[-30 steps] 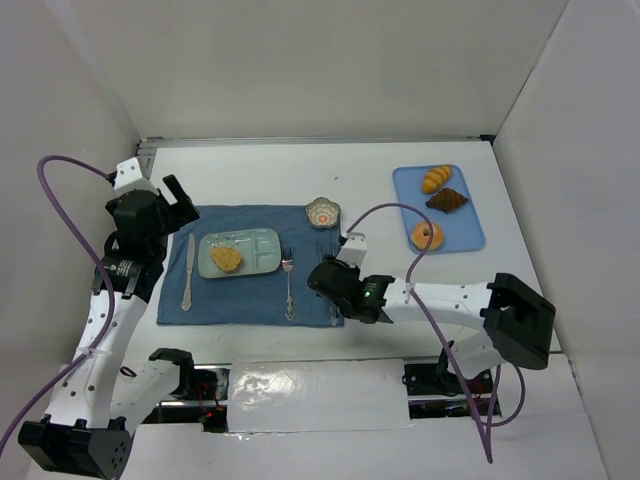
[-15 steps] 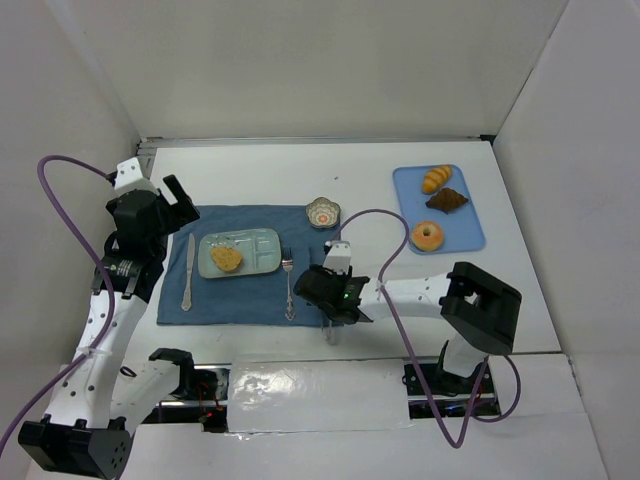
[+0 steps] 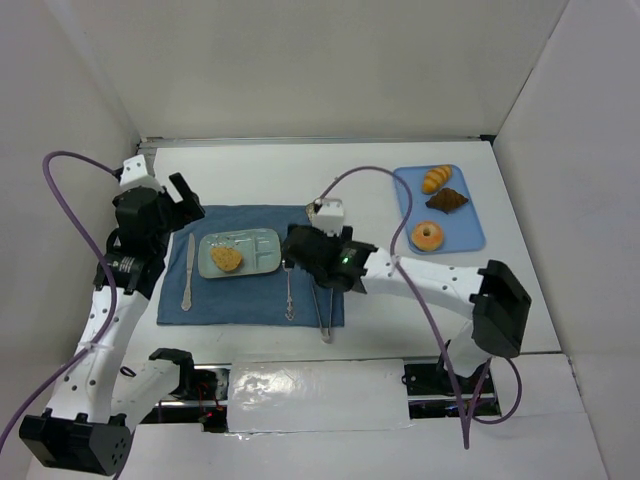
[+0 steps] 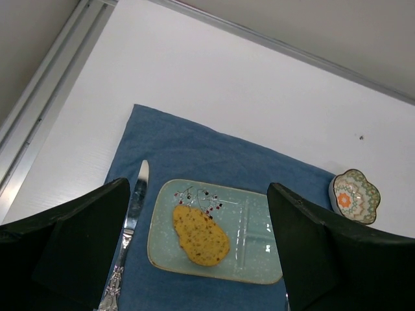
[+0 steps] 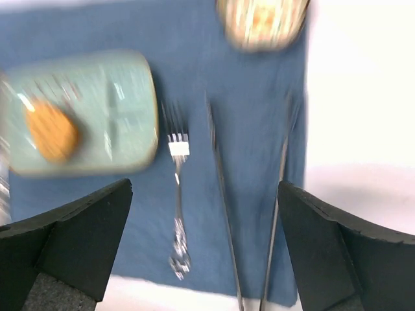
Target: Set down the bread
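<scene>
The bread (image 3: 227, 258), a golden-orange piece with darker flecks, lies on the left part of a pale green plate (image 3: 262, 250) on a blue cloth. The left wrist view shows the bread (image 4: 201, 234) below and between the wide-apart fingers of my left gripper (image 4: 198, 194), which hangs open and empty above it. My left gripper (image 3: 178, 200) hovers over the cloth's far left corner. My right gripper (image 3: 296, 252) is open and empty just right of the plate. In the blurred right wrist view the bread (image 5: 52, 129) sits far left and my right gripper (image 5: 204, 194) is above the fork.
Metal tongs (image 3: 322, 300) lie on the cloth's right part, a fork (image 3: 288, 285) beside them and a knife (image 3: 188, 270) left of the plate. A small patterned bowl (image 4: 353, 196) stands on the cloth's far right corner. A blue tray (image 3: 470, 215) at right holds pastries and a ring donut (image 3: 428, 236).
My right gripper has opened and let go of the tongs, which now lie on the cloth. The right arm has lifted and swung back toward the plate. The left arm barely moved.
</scene>
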{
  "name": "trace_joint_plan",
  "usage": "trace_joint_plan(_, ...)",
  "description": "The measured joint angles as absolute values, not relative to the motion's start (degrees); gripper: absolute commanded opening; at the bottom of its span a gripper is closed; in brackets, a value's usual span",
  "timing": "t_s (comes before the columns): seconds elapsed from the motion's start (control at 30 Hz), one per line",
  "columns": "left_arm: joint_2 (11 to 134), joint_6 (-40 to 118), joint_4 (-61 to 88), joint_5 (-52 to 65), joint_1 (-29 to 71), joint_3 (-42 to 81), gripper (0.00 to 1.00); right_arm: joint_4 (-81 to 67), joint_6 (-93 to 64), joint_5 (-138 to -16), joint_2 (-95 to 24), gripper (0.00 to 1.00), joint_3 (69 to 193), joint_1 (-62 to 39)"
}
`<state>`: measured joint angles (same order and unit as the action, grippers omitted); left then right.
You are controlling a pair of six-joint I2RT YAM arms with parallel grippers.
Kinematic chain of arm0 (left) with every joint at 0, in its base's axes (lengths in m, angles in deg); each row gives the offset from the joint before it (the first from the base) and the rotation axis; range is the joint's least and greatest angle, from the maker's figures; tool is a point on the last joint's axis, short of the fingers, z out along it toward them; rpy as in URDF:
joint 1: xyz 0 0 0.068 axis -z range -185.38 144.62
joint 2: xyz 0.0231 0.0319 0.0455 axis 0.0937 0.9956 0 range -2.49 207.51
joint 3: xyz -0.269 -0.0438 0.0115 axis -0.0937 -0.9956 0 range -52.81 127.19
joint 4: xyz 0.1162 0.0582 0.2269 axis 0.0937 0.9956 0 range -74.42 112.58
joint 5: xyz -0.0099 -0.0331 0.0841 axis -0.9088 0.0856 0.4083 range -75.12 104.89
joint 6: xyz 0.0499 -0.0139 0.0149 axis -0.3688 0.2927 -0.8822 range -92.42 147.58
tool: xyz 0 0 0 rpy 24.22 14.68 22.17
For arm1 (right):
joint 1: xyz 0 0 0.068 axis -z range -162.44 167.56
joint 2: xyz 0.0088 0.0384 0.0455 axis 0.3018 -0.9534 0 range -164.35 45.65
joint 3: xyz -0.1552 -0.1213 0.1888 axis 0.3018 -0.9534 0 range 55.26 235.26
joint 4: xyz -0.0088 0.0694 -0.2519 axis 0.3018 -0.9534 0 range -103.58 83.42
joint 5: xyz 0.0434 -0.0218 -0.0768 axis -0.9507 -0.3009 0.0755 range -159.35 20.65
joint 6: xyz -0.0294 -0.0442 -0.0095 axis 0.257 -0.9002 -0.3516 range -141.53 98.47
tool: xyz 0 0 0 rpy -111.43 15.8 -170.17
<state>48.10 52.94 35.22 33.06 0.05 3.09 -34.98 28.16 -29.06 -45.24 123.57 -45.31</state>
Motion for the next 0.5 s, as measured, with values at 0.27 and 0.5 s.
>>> trace_joint_plan(0.27, 52.5, 52.9, 35.2, 29.5, 0.1, 3.6, 1.0, -35.5, 15.5, -31.4, -30.9, 1.0, 131.4, -29.1)
trace_joint_plan(0.5, 49.5, 51.1, 33.6, 26.7, 0.1, 3.4, 1.0, -33.4, 8.7, -41.5, -22.2, 1.0, 130.8, -11.3)
